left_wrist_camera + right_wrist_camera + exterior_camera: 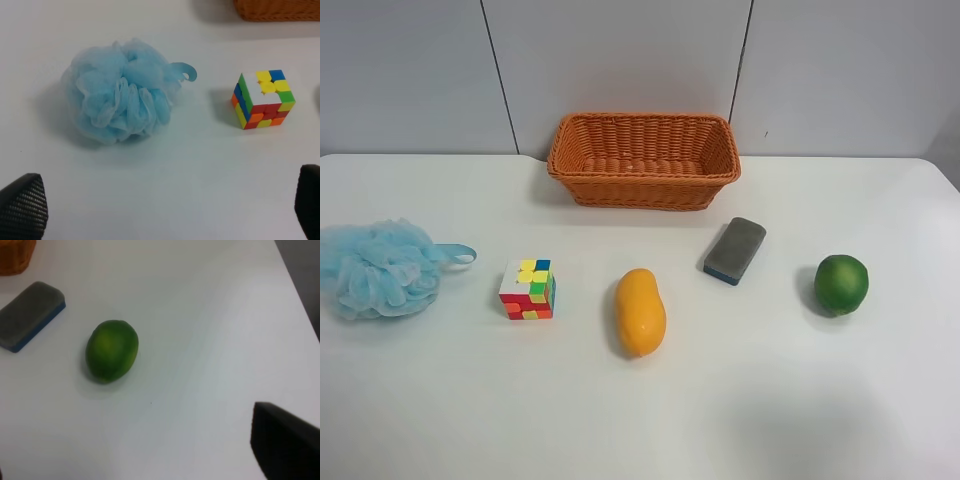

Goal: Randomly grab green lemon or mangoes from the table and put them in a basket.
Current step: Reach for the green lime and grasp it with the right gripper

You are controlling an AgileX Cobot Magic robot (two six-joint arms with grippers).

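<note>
One green lemon (841, 284), one mango (640, 311), one basket (642, 192) on the table (770, 400), left tool (165, 202) wide, right tool (145, 460) cannot tell.

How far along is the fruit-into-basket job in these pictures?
Done: nothing; the basket holds no fruit. In hand: nothing; the green lemon and the mango lie untouched on the table. Left: both fruits must go into the basket.
</note>
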